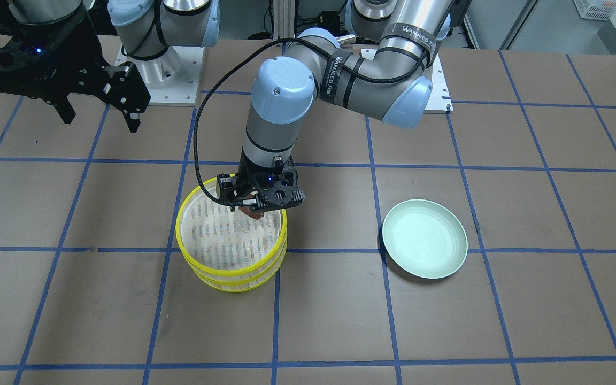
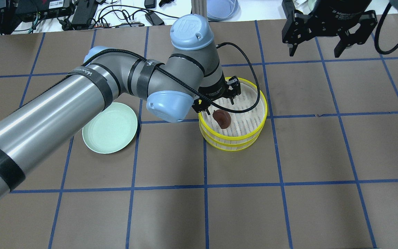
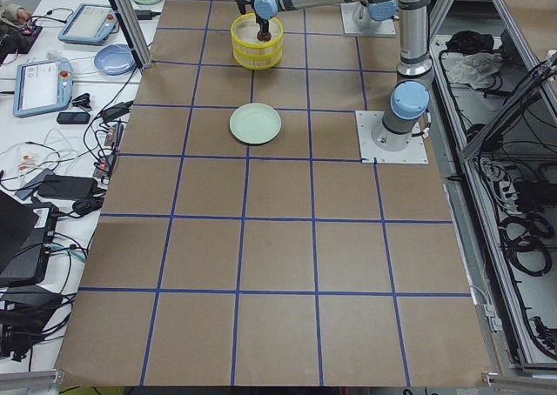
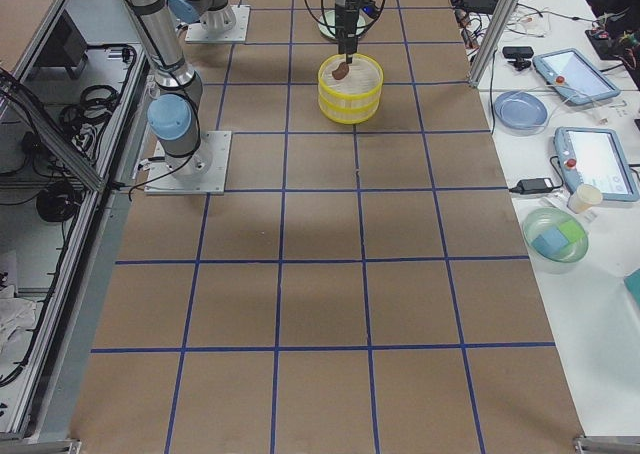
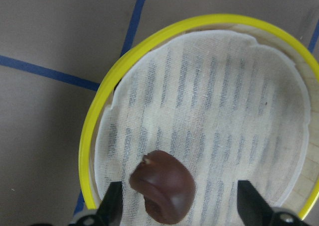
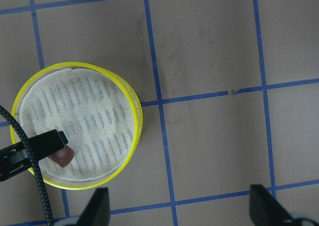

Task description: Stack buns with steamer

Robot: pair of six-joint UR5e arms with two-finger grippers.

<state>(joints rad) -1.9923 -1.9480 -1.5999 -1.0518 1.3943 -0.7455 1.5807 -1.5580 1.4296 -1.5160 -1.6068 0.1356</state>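
Note:
The dark reddish-brown bun (image 5: 162, 193) lies on the white cloth inside the top tier of the yellow-rimmed steamer (image 5: 89, 136), near its rim. It also shows in the overhead view (image 2: 222, 119). My left gripper (image 5: 179, 206) is open, with one finger on each side of the bun and a gap between them and it. It hangs over the steamer (image 2: 235, 140) in the overhead view (image 2: 219, 105). My right gripper (image 2: 315, 53) is open and empty, high over the table, away from the steamer. The cream-white bun is out of view. Two steamer tiers stand stacked (image 1: 231, 278).
The pale green plate (image 2: 110, 128) lies bare on the brown table, about one grid square from the steamer on my left. The left arm reaches over the table between them. Benches with tablets and bowls (image 4: 555, 234) run along the table's far side.

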